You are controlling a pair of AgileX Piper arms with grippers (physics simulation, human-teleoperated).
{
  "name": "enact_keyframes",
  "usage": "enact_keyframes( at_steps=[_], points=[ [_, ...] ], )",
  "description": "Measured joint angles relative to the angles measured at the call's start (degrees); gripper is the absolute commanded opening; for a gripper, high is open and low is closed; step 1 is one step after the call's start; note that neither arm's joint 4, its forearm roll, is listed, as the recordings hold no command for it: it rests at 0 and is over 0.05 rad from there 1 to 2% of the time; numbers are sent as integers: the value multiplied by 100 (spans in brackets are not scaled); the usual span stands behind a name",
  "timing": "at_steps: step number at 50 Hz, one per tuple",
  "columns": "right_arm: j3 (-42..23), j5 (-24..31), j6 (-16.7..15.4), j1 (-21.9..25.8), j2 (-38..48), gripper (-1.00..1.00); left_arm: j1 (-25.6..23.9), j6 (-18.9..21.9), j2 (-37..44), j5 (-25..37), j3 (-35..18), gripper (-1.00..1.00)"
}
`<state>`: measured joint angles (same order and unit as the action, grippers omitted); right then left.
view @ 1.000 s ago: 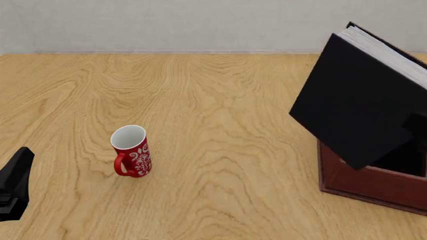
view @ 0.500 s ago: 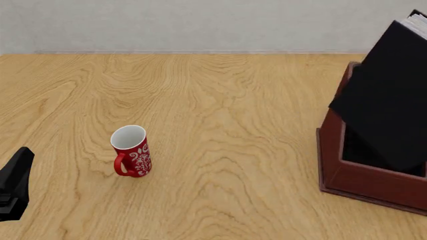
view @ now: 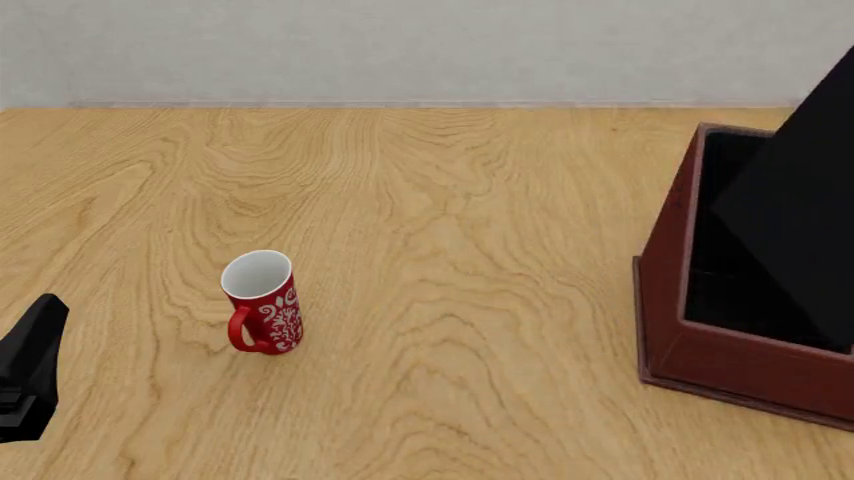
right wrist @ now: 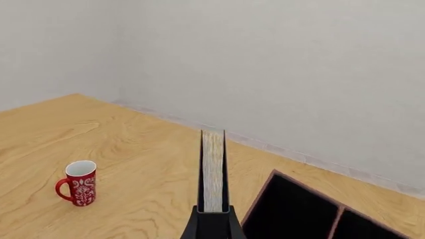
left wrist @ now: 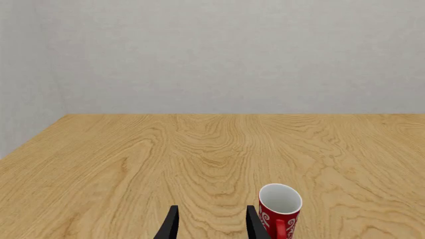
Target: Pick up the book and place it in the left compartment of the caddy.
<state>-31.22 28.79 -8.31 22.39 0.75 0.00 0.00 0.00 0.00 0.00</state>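
Observation:
The black book (view: 801, 190) hangs tilted over the dark red-brown caddy (view: 663, 300) at the table's right edge, partly cut off by the frame. In the right wrist view the book (right wrist: 212, 169) is edge-on, white pages showing, with my right gripper (right wrist: 212, 225) shut on its lower end. Beside it lies the caddy's black interior, where a low divider (right wrist: 337, 223) sets off the left compartment (right wrist: 292, 211). The right gripper itself is hidden in the front view. My left gripper (left wrist: 211, 226) stands open over bare table, holding nothing.
A red mug (view: 263, 302) with a white pattern stands upright on the table's left-centre, also close to the left gripper's fingers (left wrist: 256, 226) as mug (left wrist: 279, 209). The left arm (view: 30, 370) rests at the near left edge. A grey wall backs the wooden table.
The book has travelled right, from in front of the caddy's left wall to above its interior, now partly out of the front view. Left arm and mug are unmoved.

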Motion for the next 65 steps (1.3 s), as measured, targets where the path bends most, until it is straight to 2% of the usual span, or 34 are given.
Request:
enact_keyframes(
  at_steps=[37, 65],
  points=[
    [41, -178, 369, -1438, -55, -100, 0, 0, 0, 0, 0, 100],
    [381, -662, 762, -2020, -42, -100, 0, 0, 0, 0, 0, 100]
  ],
)
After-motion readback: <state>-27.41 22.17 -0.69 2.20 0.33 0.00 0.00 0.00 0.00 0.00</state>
